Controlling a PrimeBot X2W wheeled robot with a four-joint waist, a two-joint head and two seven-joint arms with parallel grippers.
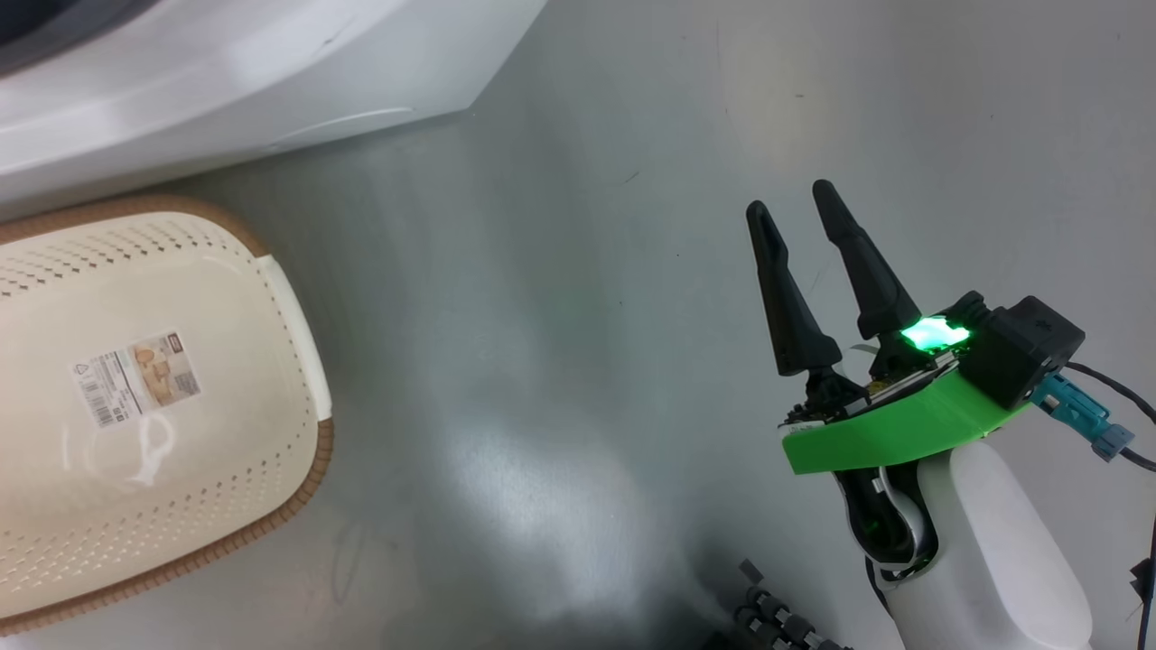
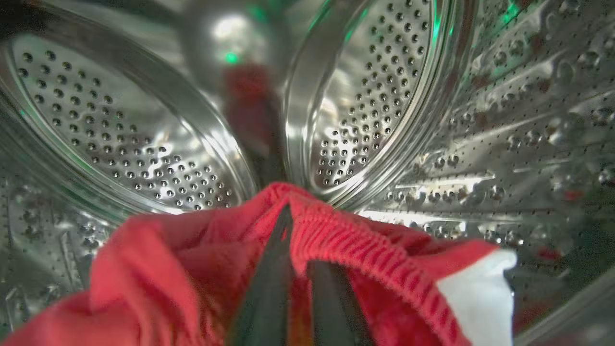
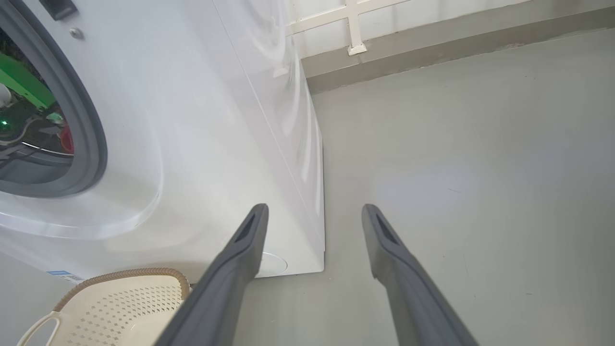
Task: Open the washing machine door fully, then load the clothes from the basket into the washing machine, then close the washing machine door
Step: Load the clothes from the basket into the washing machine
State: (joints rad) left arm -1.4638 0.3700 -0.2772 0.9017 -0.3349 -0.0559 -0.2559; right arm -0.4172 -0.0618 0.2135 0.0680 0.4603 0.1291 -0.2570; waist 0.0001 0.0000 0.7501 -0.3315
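- Left dark two-finger gripper (image 2: 299, 240): clenched tight on bundle of bright red ribbed fabric w/ a white panel (image 2: 192, 274). Pinched at a fold, so cloth draped over both fingers rather than slipping off.
- Held deep inside perforated steel drum (image 2: 375, 96) of big white boxy front-loading washing machine (image 3: 192, 120), drum's far wall straight ahead. Prob. so the load drops well past the grey rubber gasket (image 3: 91, 120), not on the lip.
- Via right wrist: green bracket of left arm (image 3: 24, 81) seen inside the opening at far left. Door therefore judged open, but couldn't tell its exact position.
- Right gripper (image 1: 791, 199): fingers spread wide, grasping nothing. Hung over bare grey floor (image 1: 587, 271), right of the machine's corner and well apart from the basket, likely so as not to block the left arm.
- Small rectangular cream plastic basket w/ perforated sides + brown woven-look rim (image 1: 226, 506): sat on floor just beside machine front, at left. Empty, label sticker (image 1: 135, 377) showing on bottom. Set close, prob. for a short carry to the drum.
- Step judged: loading, nearly done. Left to do = release cloth, pull arm out, shut door.
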